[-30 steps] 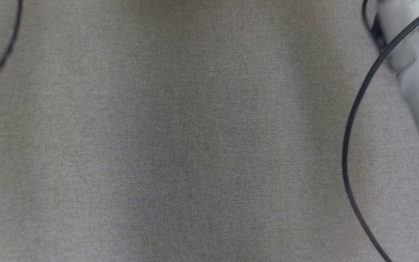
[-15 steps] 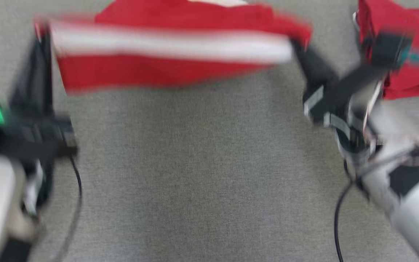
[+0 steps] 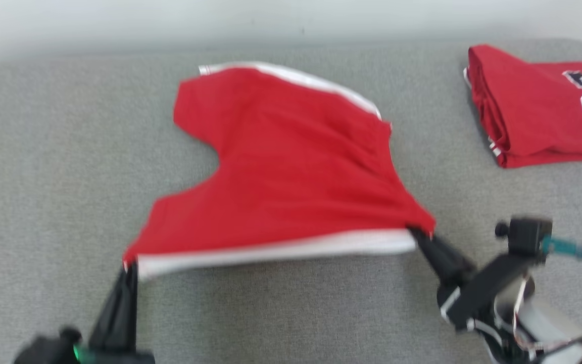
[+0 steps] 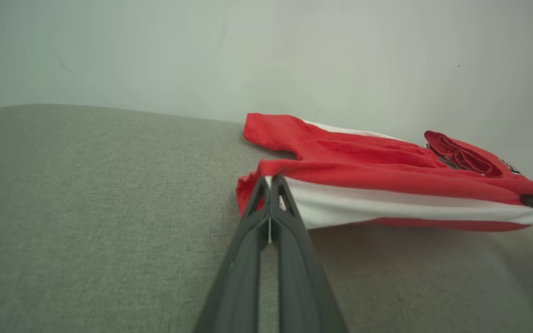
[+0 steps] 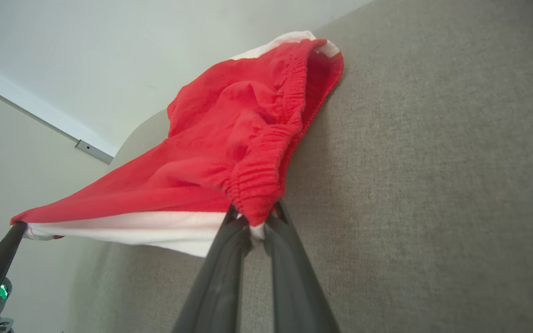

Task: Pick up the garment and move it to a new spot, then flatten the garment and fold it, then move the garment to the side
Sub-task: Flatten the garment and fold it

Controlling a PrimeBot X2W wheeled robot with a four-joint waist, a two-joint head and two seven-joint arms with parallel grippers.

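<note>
Soft, even light falls from above, bright and without glare. The head view is slightly smeared throughout: the garment and the right gripper have fuzzy edges. A faint, soft shadow lies on the grey surface beneath the garment's lifted near edge. Both wrist views are sharper, with wide-angle stretching toward their edges.

Garment sits left of the folded shirt.
</note>
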